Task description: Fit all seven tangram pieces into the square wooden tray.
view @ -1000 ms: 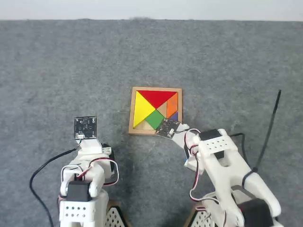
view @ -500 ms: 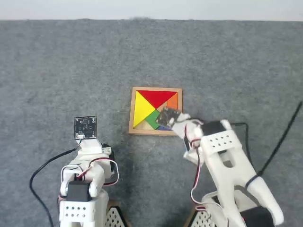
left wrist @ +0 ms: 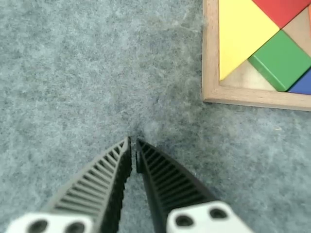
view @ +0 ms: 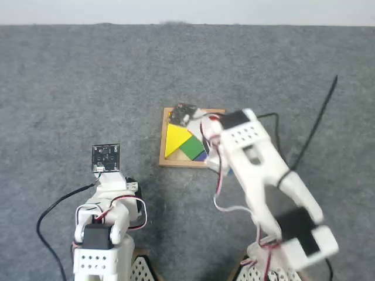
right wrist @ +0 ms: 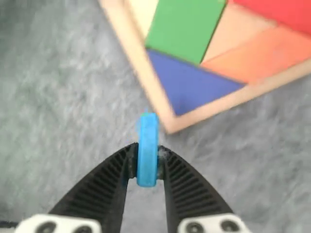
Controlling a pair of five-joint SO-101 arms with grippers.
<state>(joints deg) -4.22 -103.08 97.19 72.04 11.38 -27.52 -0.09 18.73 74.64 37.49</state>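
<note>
1. The grey, carpet-like tabletop (view: 88,70) carries everything.
2. The right arm (view: 258,170) stretches forward, and its upper part covers the right side of the tray in the high view. The right jaws are clenched on a light blue piece (right wrist: 147,131), which is held on edge. In the right wrist view it sits just outside a tray corner, beside the dark blue piece.
3. The left arm (view: 105,216) is drawn back on its own side, well apart from the tray. The left jaws are pressed together with nothing between them, their tips over bare tabletop.
4. The square wooden tray (view: 163,140) lies flat near the middle of the tabletop.
5. The yellow triangle (view: 176,142) lies inside the tray along its left rim.
6. The red triangle (right wrist: 277,12) lies in the tray, touching the yellow one.
7. The orange piece (right wrist: 262,53) lies against the rim, next to the dark blue piece.
8. The dark blue piece (right wrist: 194,85) fills a corner of the tray, bordered by the green square.
9. The green square (view: 191,148) sits between the yellow and dark blue pieces.
10. A bare wooden gap (right wrist: 231,29) lies between the green square and the orange piece.
</note>
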